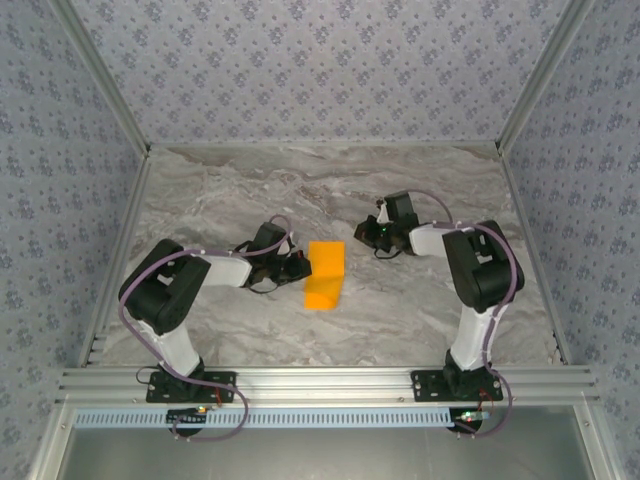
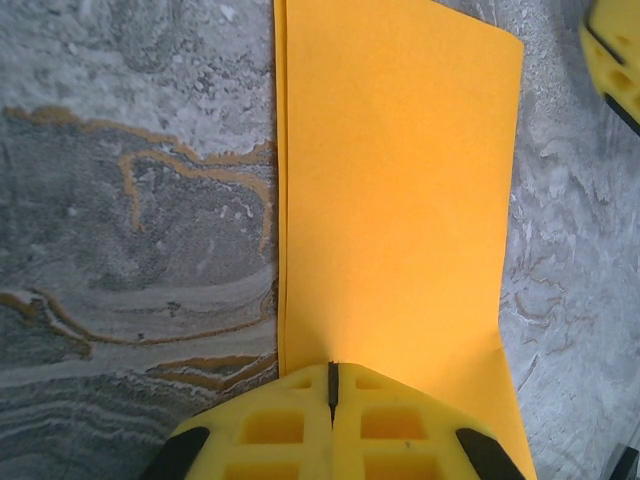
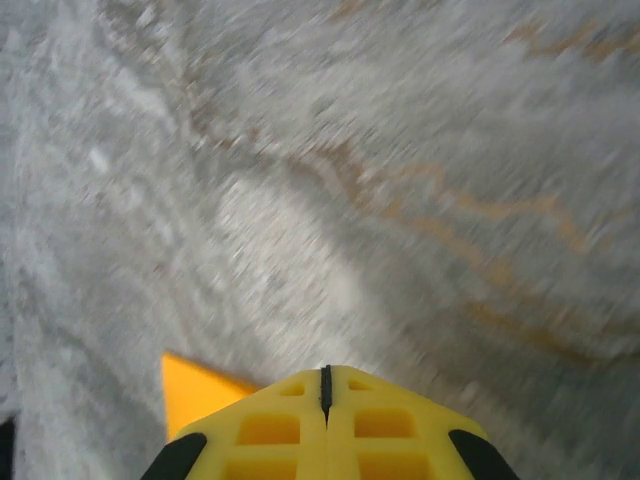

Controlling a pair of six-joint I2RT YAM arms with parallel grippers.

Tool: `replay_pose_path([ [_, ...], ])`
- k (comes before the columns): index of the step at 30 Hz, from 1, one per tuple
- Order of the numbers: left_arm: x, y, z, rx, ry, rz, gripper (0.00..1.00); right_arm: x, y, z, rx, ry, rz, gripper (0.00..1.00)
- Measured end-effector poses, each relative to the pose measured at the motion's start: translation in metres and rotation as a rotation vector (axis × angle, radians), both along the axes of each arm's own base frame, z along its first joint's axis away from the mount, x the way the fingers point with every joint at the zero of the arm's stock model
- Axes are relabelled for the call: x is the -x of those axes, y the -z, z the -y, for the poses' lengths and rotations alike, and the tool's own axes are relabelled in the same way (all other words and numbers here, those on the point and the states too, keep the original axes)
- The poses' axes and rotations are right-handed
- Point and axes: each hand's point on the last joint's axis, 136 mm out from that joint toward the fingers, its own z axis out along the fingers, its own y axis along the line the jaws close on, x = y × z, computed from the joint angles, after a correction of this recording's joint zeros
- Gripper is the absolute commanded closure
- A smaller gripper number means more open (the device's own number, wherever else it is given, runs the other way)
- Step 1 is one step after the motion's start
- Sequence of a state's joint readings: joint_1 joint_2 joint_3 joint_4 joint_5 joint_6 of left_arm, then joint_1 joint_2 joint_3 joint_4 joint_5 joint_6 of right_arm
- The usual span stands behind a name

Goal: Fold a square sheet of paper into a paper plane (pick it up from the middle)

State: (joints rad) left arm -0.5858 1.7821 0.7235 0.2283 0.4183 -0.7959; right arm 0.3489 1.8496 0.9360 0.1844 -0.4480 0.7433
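The square sheet of paper is bright orange and lies folded in half as a narrow rectangle on the marble table, near the middle. In the left wrist view the paper shows two stacked edges along its left side. My left gripper is shut, and its tip sits halfway along the paper, just inside the left edge, with nothing between the fingers. My right gripper is shut too, off to the paper's upper right and apart from it. Its view is blurred, with the tip over bare marble and a paper corner at lower left.
Patterned walls close the table on three sides. An aluminium rail runs along the near edge, carrying both arm bases. Bare marble lies behind the paper and to its right front. The right gripper's yellow fingers show in the left wrist view.
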Motion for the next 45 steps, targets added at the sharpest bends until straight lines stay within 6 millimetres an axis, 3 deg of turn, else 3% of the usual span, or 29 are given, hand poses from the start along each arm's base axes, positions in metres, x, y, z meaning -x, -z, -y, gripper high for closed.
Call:
replay_pose_path([
  [4,0.000,0.000,0.000,-0.001,0.000,0.000,1.00,0.035,-0.020,-0.041,-0.020,-0.121,0.031,1.00],
  [6,0.000,0.000,0.000,-0.003,0.000,0.002,1.00,0.058,-0.015,-0.059,-0.032,-0.180,0.005,1.00],
  [9,0.000,0.000,0.000,-0.009,-0.001,0.005,1.00,0.085,0.001,-0.069,-0.031,-0.226,-0.063,1.00],
  [19,0.000,0.000,0.000,-0.025,-0.004,-0.003,1.00,0.121,0.024,-0.068,-0.058,-0.250,-0.154,1.00],
  [27,-0.001,0.000,-0.001,-0.044,-0.008,-0.007,1.00,0.152,0.025,-0.030,-0.061,-0.212,-0.150,1.00],
  [32,-0.002,-0.003,0.000,-0.046,-0.010,-0.004,1.00,0.161,0.011,-0.021,-0.023,-0.216,-0.141,1.00],
  [38,-0.003,-0.005,0.000,-0.056,-0.010,-0.004,1.00,0.141,-0.023,-0.058,-0.056,-0.272,-0.024,1.00],
  [41,-0.003,-0.005,0.000,-0.058,-0.007,-0.001,1.00,0.139,-0.015,-0.076,-0.064,-0.301,-0.021,1.00],
  [45,-0.003,-0.005,0.000,-0.058,-0.005,0.000,1.00,0.149,0.011,-0.080,-0.043,-0.315,-0.080,1.00],
])
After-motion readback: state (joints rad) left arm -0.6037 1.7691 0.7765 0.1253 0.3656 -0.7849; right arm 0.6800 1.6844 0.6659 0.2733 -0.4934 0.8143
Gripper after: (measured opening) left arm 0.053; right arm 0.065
